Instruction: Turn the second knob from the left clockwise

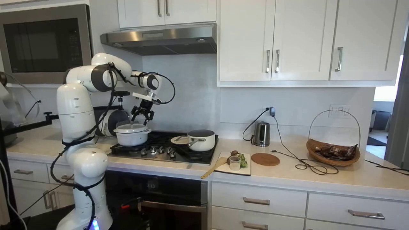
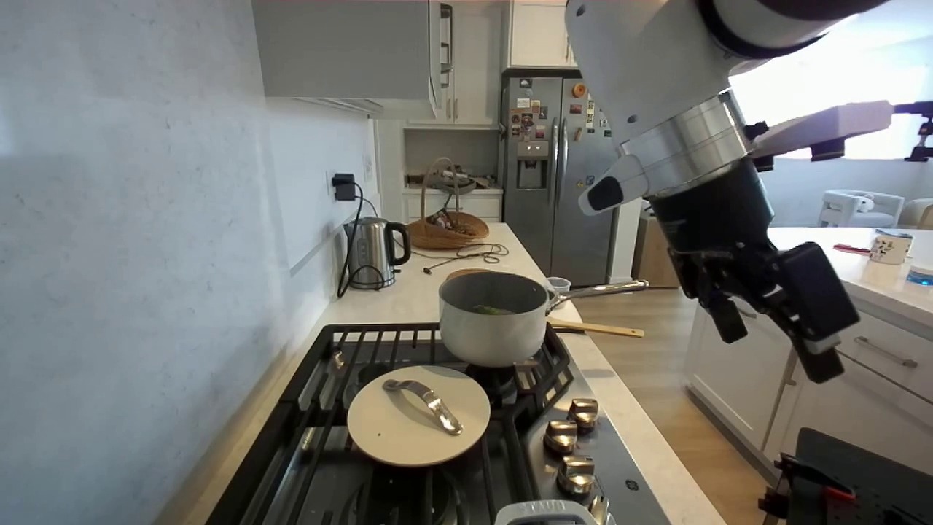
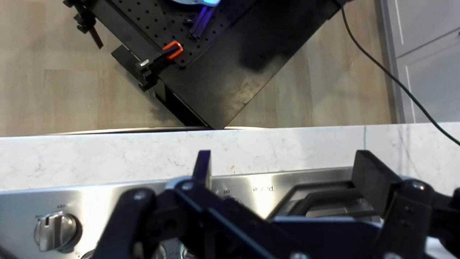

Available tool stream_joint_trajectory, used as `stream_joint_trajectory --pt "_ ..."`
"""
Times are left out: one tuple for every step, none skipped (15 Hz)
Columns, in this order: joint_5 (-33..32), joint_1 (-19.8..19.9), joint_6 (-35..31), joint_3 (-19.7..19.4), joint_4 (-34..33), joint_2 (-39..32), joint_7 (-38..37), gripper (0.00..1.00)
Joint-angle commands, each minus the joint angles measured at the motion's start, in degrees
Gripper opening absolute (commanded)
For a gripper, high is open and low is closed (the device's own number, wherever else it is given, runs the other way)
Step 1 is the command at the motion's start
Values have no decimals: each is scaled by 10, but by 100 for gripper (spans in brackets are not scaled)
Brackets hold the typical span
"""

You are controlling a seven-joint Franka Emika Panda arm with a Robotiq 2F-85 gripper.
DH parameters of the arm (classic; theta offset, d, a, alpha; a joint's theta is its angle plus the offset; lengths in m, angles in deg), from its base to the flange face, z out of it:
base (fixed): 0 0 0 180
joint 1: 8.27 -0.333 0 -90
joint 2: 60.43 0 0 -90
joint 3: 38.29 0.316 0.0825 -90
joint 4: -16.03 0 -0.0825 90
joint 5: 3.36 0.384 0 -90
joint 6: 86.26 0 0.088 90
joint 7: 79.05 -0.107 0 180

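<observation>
A row of several metal knobs runs along the cooktop's front. The second knob from the left [image 1: 153,149] shows in an exterior view. Knobs also show in an exterior view, such as a metal knob [image 2: 576,475], with those nearest the camera partly behind a pot handle. The wrist view is upside down; an end knob [image 3: 57,232] is plain there, while others are mostly hidden behind the gripper's linkage. My gripper [image 1: 139,120] is open with nothing between its fingers, raised above the cooktop's left end. It also shows in an exterior view [image 2: 776,350] and the wrist view [image 3: 284,154].
A lidded white pot [image 1: 131,137] stands on the left burner, below the gripper. A white saucepan [image 1: 204,142] stands at the right; a loose lid [image 2: 419,415] lies on the grates. A cutting board [image 1: 244,169] and wooden spatula [image 1: 213,167] lie right of the cooktop.
</observation>
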Motion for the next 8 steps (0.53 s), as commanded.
stream_joint_trajectory --pt "-46 -7 54 3 -58 -57 90 100" --pt "-63 -9 62 5 -69 -71 115 100" --pt "-79 -12 68 7 -77 -84 140 100" --pt "-53 -6 40 0 -39 -49 107 100" --pt "-63 -7 43 1 -46 -61 124 100" --pt "-67 -8 45 2 -51 -71 129 100" --pt "-68 -9 45 3 -55 -78 133 100" --pt "-69 -11 46 3 -57 -81 134 100"
